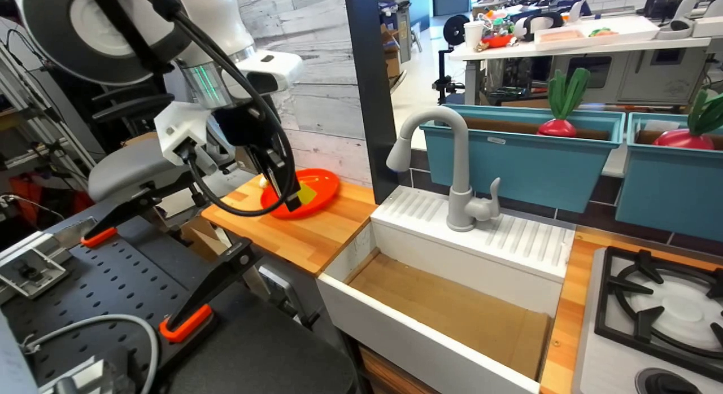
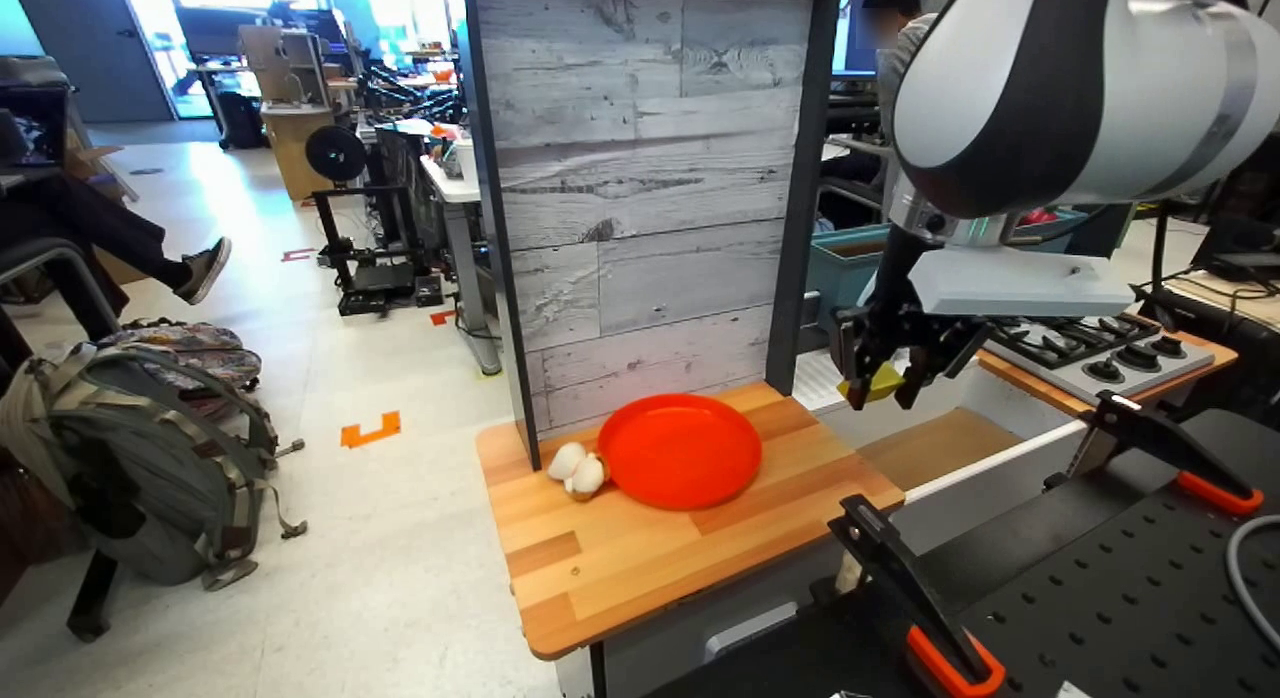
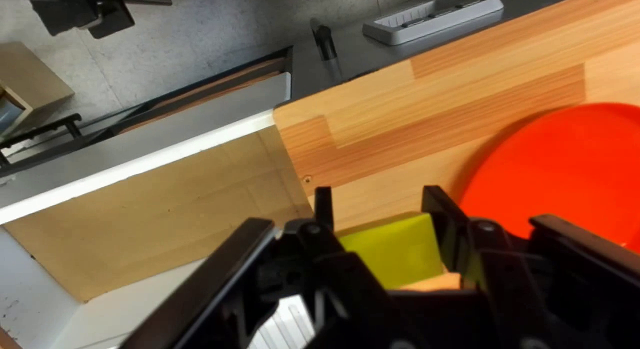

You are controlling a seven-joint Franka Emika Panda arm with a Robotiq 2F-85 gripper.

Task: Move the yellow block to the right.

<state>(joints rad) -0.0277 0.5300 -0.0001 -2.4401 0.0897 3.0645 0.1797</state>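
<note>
The yellow block (image 2: 884, 381) is a small, chunky, plain yellow piece between the fingers of my gripper (image 2: 881, 402). In the wrist view the block (image 3: 400, 249) sits between the two black fingers of the gripper (image 3: 378, 195), its left part hidden by the left finger. My gripper is shut on it and holds it in the air, near the edge between the wooden counter (image 2: 570, 568) and the sink. In an exterior view the block (image 1: 306, 194) shows partly behind the gripper (image 1: 294, 199), in line with the orange-red plate.
The round orange-red plate (image 2: 680, 453) lies on the counter, with white bulbs (image 2: 578, 470) beside it. The sink (image 1: 429, 340) with a grey faucet (image 1: 460, 157) adjoins the counter. A stove (image 1: 672, 303) stands beyond it. A wood-look panel (image 2: 650, 178) rises behind the counter.
</note>
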